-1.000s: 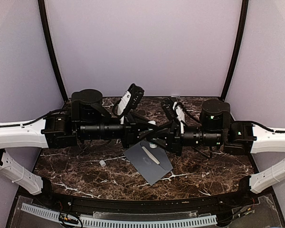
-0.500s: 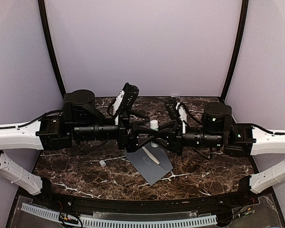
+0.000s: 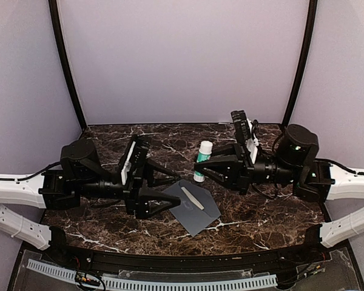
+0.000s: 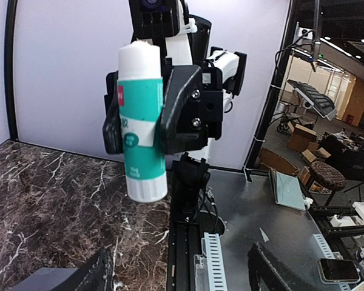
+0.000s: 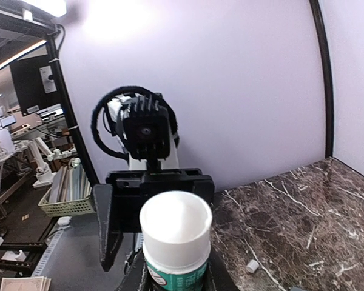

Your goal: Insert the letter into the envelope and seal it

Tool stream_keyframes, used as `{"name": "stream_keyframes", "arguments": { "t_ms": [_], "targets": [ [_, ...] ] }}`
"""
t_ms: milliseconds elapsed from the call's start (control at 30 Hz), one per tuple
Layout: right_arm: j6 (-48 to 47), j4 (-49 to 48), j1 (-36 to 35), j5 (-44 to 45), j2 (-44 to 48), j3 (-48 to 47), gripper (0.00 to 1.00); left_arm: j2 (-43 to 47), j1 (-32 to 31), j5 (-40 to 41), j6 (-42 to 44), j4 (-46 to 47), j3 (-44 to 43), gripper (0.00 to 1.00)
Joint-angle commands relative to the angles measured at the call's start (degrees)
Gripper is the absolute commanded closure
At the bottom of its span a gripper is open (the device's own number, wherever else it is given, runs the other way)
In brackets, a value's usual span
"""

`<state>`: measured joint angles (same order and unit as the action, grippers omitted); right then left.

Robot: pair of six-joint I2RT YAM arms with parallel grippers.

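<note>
**Glue stick held up, envelope waiting flat**

Nearest me, the envelope (image 3: pixel 197 215) lies flat and skewed on the dark, white-veined marble counter (image 3: pixel 261 221). It is matte grey-blue paper with crisp corners. The letter (image 3: pixel 192 198) shows only as a narrow cream strip across it. I judge the rest is tucked inside, though I cannot confirm that.

My left hand (image 3: pixel 171 191) hovers well above the envelope's left edge, its fingers spread wide and holding nothing. I take it to be raised there to take hold of the glue stick.

Farther back, my right hand (image 3: pixel 200 168) is clenched around the middle of the glue stick (image 3: pixel 204 148). The stick is a smooth plastic cylinder with a green label and white ends. It is held roughly upright above the counter, apart from the envelope, probably about to be passed to my left hand.

Behind everything stands a plain lilac wall (image 3: pixel 182 60).
</note>
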<state>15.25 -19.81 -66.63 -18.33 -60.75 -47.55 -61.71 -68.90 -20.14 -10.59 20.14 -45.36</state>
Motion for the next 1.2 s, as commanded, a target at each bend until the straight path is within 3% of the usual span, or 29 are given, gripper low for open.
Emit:
{"name": "stream_keyframes", "arguments": {
  "t_ms": [0,333,933,1067,1167],
  "targets": [
    [2.86,-12.23,0.01,-11.16,-0.43,0.82,1.00,-0.19,-0.18,-7.53,0.95,8.84,1.19,0.27],
    [4.93,-19.61,-1.50,-15.38,-4.58,0.59,1.00,-8.44,-0.18,-12.89,-1.84,18.00,-1.36,0.44],
    [4.08,-17.02,-2.10,-12.91,-6.74,1.41,1.00,-12.81,-0.18,-14.33,-3.44,18.86,-5.36,0.65],
    [3.66,-16.59,-2.10,-12.15,-6.55,1.73,1.00,-12.90,-0.18,-13.29,-3.35,17.92,-5.67,0.76],
    [3.56,-16.53,-2.14,-11.92,-6.44,1.84,1.00,-12.98,-0.18,-12.28,-3.34,17.24,-5.85,0.91]
  ]
}}
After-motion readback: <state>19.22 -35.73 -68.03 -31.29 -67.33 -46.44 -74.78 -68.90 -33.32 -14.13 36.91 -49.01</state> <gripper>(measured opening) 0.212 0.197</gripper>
